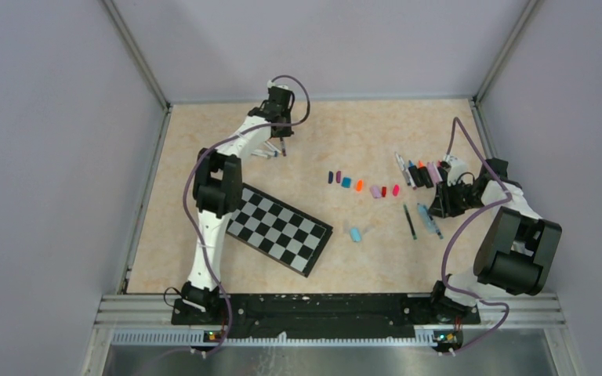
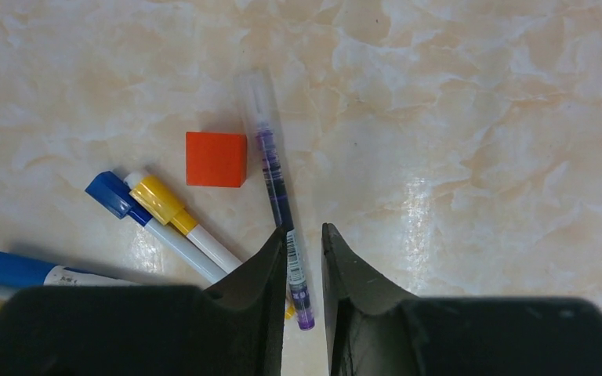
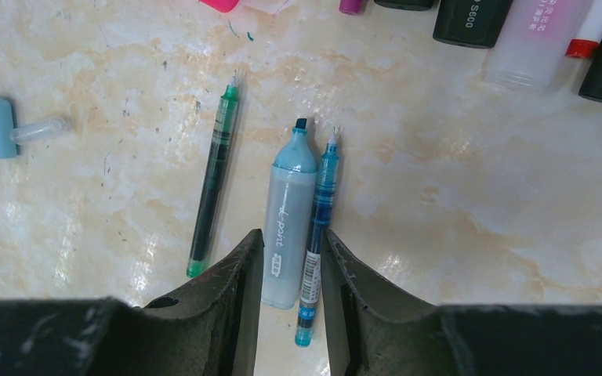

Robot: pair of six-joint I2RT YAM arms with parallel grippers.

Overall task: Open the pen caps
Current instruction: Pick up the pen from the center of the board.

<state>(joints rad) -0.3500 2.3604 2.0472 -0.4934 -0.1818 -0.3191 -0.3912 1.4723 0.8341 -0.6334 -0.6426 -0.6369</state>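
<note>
Beige marbled tabletop (image 1: 376, 133): the left gripper (image 2: 303, 233) has its jaws narrow astride the purple pen (image 2: 277, 184), grip unclear; its clear cap (image 2: 257, 98) sits on the far end. Removed pen caps (image 1: 359, 186) line mid-table. Next, the slightly parted right gripper (image 3: 290, 239) must pull it.

Orange-red cube (image 2: 216, 159), purple pen (image 2: 278, 188), blue pen cap (image 2: 110, 193), black-and-white chequered board (image 1: 280, 229), beige marbled table (image 1: 360, 125)

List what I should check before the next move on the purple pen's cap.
1. Purple pen lies between the fingers of the left gripper: ok.
2. Clear cap sits on the pen: ok.
3. Left grip is tight: cannot tell.
4. Right gripper is near the cap: not ok. It hangs over a teal marker at the table's other side.
</note>
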